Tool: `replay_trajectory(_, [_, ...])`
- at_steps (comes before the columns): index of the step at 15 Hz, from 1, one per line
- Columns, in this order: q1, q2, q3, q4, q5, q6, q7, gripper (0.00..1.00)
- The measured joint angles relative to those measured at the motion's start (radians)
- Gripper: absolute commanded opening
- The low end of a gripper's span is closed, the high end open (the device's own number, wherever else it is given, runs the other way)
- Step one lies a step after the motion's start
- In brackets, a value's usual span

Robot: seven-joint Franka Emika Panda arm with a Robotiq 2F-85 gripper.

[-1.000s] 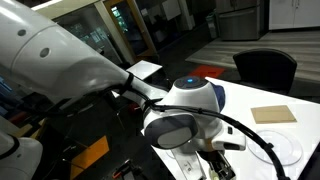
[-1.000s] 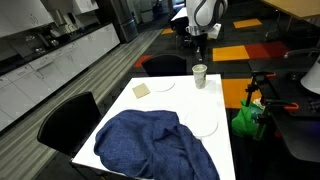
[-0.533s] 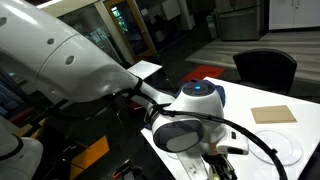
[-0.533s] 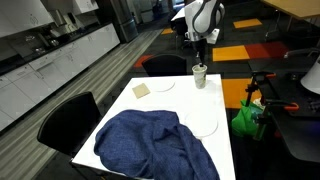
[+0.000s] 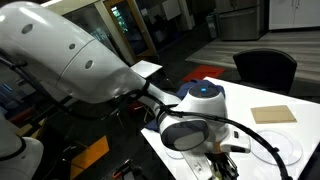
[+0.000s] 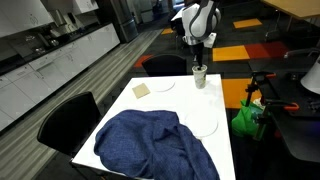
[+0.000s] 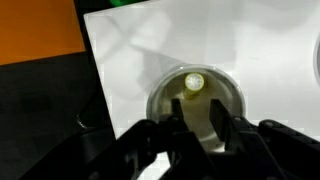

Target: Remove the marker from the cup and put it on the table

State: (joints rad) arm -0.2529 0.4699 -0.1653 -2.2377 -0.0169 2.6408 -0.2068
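Note:
In the wrist view the pale cup [image 7: 195, 100] sits on the white table [image 7: 270, 50] right below me, its yellowish-green inside facing up. The yellow marker [image 7: 194, 83] stands in it, seen end-on near the far rim. My gripper [image 7: 197, 128] is open, its two dark fingers reaching down over the cup's near part, straddling the inside, apart from the marker. In an exterior view the gripper [image 6: 199, 62] hangs just over the cup [image 6: 200, 76] at the table's far end. In an exterior view the arm hides the cup.
A blue cloth [image 6: 150, 140] covers the near half of the table. White plates [image 6: 205, 124] [image 6: 163, 84] and a tan board [image 6: 141, 89] lie around the cup; the board also shows in an exterior view [image 5: 272, 114]. Black chairs [image 6: 165, 64] stand at the table's edges.
The arm has come down: the gripper has lowered from above the cup to the cup's rim. The cup and marker have not moved.

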Motion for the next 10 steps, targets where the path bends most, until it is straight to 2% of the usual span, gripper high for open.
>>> replay_trajectory(10, [-0.014, 0.07, 0.004, 0.041, 0.0, 0.0, -0.001, 0.37])
